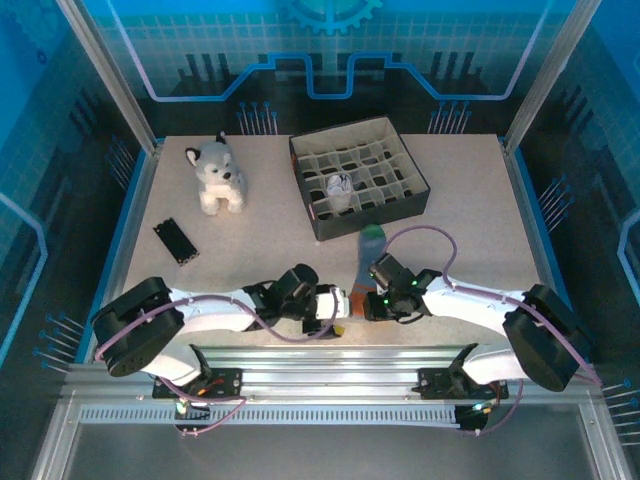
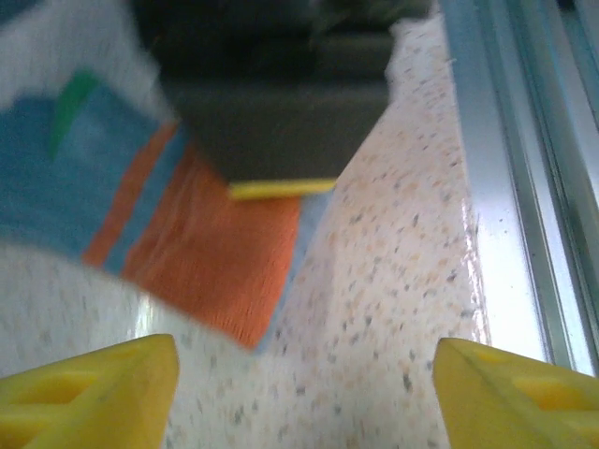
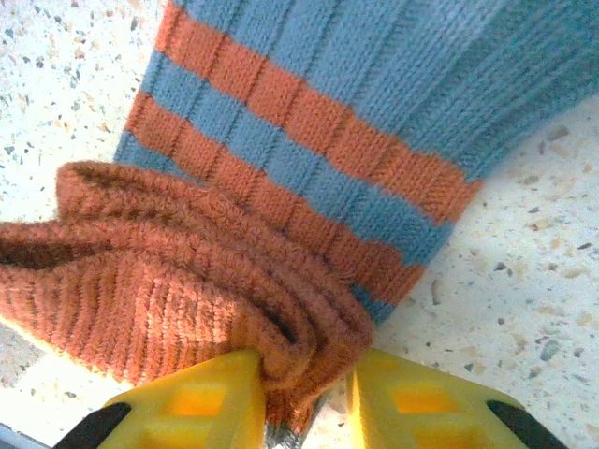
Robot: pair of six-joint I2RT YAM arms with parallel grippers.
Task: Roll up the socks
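A grey-blue sock (image 1: pixel 368 258) lies on the table, green toe toward the box, orange-red cuff (image 1: pixel 356 300) near the arms. In the right wrist view the cuff (image 3: pixel 178 281) is folded over on itself, and my right gripper (image 3: pixel 304 398) is shut on that bunched fold. My right gripper (image 1: pixel 370 297) sits at the cuff's right side. My left gripper (image 1: pixel 337 304) is just left of the cuff. In the left wrist view it (image 2: pixel 304 393) stands open over bare table with nothing between its fingers, and the flat cuff (image 2: pixel 220 253) lies ahead of it.
A dark divided box (image 1: pixel 410 165) stands at the back middle, with a white fabric bundle (image 1: pixel 340 184) in one compartment. A plush husky (image 1: pixel 218 177) sits at the back left, a small black bar (image 1: pixel 176 240) lies left. The table's metal front rail (image 2: pixel 505 187) runs close by.
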